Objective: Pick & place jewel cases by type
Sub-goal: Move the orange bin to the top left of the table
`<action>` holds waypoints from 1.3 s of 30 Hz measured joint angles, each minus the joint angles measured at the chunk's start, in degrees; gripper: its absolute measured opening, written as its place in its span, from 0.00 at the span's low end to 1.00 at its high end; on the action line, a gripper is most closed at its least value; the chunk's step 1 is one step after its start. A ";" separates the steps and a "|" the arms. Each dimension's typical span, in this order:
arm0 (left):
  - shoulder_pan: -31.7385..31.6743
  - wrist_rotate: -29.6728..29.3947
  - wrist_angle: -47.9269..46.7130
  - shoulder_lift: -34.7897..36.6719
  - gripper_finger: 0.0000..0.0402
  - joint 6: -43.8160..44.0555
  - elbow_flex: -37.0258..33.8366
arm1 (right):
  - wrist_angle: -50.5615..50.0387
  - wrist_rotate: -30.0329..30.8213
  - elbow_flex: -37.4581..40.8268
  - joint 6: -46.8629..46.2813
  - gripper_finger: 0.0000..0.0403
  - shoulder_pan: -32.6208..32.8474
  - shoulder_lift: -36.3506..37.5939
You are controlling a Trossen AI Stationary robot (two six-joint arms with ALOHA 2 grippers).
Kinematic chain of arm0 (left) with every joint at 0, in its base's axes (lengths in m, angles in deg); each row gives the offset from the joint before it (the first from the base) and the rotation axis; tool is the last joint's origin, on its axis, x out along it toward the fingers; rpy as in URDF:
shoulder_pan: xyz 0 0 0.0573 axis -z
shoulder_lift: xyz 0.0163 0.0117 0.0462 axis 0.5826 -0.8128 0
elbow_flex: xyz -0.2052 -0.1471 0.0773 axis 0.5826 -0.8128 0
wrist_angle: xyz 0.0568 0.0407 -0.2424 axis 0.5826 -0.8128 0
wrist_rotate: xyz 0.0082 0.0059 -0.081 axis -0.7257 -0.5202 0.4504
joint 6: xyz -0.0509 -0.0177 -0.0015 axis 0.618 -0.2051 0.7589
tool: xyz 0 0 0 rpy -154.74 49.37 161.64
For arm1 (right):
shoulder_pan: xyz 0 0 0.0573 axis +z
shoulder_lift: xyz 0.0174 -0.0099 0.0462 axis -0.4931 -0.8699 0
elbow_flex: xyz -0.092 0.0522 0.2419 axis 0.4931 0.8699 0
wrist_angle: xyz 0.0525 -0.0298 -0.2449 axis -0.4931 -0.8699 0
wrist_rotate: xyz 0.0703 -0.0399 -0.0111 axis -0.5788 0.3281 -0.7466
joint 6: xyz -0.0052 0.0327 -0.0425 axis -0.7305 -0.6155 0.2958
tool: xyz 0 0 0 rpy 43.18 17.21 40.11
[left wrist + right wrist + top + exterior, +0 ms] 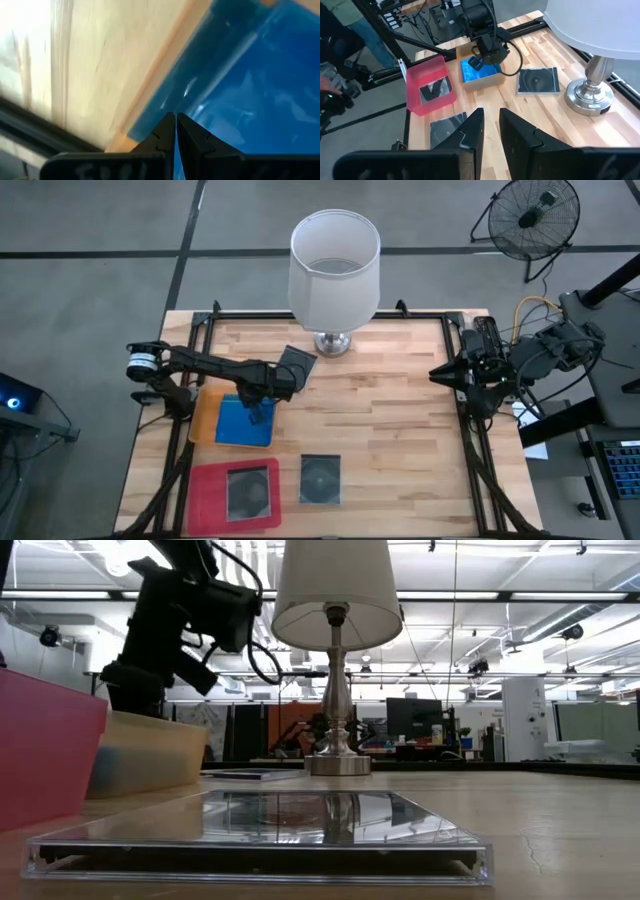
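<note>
My left gripper (260,412) (176,120) is shut and points down into the orange tray (203,415), just over the blue jewel case (240,428) (250,90) lying flat there. How many blue cases are stacked is hidden. One dark transparent case (248,492) lies in the pink tray (205,490). A second (320,478) (260,830) lies flat on the table near the front edge. A third (297,363) (537,80) lies by the lamp's foot. My right gripper (491,125) is nearly shut and waits at the table's right edge (440,373). My left gripper comes from above with its fingertips (165,127) close over the blue case near the tray's wall (165,65). I cannot tell whether they touch it.
A lamp with a white shade (335,270) stands at the middle of the far edge on a metal foot (590,95). Black frame rails run along the table's left and right sides. Bare wood lies between the lamp and my right arm.
</note>
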 joint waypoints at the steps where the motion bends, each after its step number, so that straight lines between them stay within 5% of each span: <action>1: -0.51 -0.01 0.96 0.00 0.00 -0.33 -0.43 | 0.00 0.01 0.00 -0.31 0.14 0.00 0.00; 39: -18.05 -20.57 6.89 -0.15 0.00 -14.35 -5.66 | -0.09 3.07 0.00 -2.19 0.14 0.00 0.09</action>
